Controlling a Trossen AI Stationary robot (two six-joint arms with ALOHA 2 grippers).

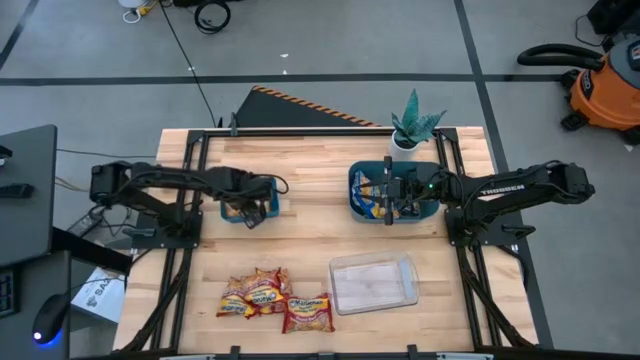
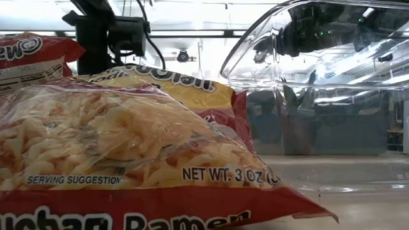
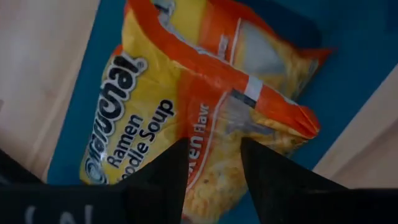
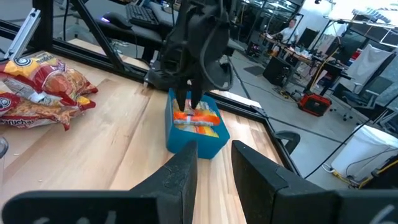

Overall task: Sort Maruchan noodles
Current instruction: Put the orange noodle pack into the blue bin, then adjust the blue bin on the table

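Table (image 1: 320,225): clear container (image 1: 373,283) beside red packets (image 1: 265,296); plant (image 1: 413,125) behind right bin (image 1: 356,190)

This is a robotics lab or workshop. The wooden table (image 1: 320,230) stands on a grey concrete floor (image 1: 330,40) with cables, beside an orange shop vacuum (image 1: 605,90). Behind it are desks with monitors (image 4: 308,37) and a seated person (image 4: 290,28).

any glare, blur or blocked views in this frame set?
Low view: a red ramen packet right at the lens fills most of the frame; the clear container mirrors ceiling lights. Left wrist view: soft focus on the orange packet in the teal bin, left tool just above it. High view: evenly lit, no strong glare. Right wrist view: sharp.
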